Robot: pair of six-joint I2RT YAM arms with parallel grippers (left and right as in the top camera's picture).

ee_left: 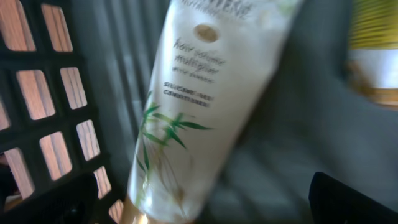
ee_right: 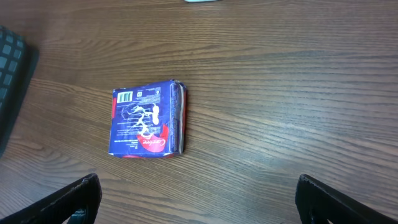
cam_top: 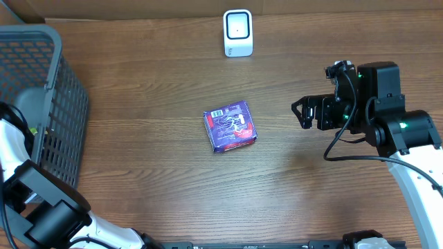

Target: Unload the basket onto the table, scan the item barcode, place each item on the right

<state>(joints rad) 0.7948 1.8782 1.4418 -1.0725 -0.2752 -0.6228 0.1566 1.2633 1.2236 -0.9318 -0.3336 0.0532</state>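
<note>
I'm working over a brown wood-grain worktop (cam_top: 152, 83). Nearest me, the left claw (ee_left: 211, 214) is spread wide down in the grey basket (cam_top: 62, 104), and only its wrist view shows a white tube (ee_left: 193, 106) there. The right claw (cam_top: 299, 114) hangs wide and empty, right of the blue packet (cam_top: 230, 126). The packet lies flat mid-worktop, almost square, slightly skewed, barcode up at its far-left corner. Farthest back stands the white scanner (cam_top: 238, 32).
</note>
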